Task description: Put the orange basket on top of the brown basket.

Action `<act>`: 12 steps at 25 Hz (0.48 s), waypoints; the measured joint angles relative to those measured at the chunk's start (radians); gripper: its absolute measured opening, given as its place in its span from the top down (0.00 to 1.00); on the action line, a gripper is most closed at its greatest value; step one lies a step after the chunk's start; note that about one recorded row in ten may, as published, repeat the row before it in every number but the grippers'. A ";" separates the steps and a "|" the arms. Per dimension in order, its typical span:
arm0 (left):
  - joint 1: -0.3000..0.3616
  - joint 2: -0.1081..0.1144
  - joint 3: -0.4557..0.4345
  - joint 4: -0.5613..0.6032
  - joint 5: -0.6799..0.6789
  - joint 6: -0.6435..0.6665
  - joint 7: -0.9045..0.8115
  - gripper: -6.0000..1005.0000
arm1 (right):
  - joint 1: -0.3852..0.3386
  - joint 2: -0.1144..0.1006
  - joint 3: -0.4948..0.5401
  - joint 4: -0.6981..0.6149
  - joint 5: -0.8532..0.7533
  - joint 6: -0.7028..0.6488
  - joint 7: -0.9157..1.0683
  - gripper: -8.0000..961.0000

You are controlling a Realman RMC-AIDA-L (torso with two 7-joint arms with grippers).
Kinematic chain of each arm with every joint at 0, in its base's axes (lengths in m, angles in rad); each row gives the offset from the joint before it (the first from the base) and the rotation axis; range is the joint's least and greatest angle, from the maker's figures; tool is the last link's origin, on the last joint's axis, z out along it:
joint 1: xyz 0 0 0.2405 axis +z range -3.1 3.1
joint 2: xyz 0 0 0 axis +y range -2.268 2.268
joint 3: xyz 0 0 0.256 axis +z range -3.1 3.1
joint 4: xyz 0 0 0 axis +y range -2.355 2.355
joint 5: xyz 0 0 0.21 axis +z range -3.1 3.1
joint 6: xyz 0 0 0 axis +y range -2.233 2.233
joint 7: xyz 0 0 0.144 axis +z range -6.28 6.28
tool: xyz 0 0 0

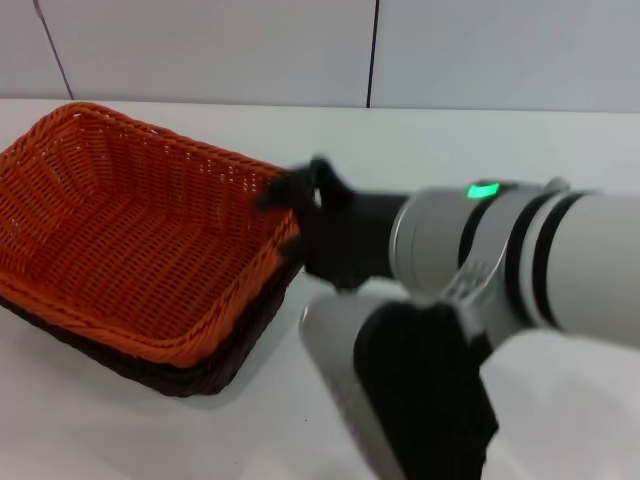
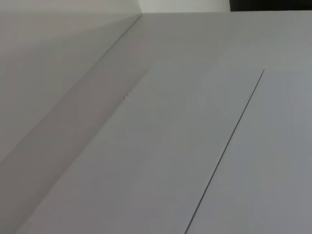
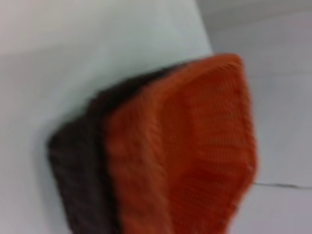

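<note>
Baskets: a bright orange rectangular woven wicker-style basket [image 1: 120, 240] sits nested in a near-black dark brown woven basket [image 1: 215, 368], whose rim shows beneath it.
Surface: both rest on a plain white tabletop [image 1: 90, 430], toward the robot's left.
Room: pale wall panels [image 1: 200, 45] with dark vertical seams stand behind the table.
Right gripper [image 1: 295, 190]: at the orange basket's near-right rim; whether its fingers are spread or pinching cannot be told.
Left arm: out of sight; its wrist camera faces blank panels.
</note>
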State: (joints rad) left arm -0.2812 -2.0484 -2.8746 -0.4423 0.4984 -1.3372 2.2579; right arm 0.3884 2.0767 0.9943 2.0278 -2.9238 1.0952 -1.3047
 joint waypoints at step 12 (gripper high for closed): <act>-0.008 0.007 0.007 0.001 0.013 0.040 0.003 0.34 | -0.015 0.006 0.085 -0.079 0.003 -0.351 0.127 0.53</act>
State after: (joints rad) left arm -0.2887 -2.0413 -2.8678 -0.4415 0.5119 -1.2968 2.2605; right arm 0.3735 2.0824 1.0792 1.9491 -2.9209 0.7443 -1.1781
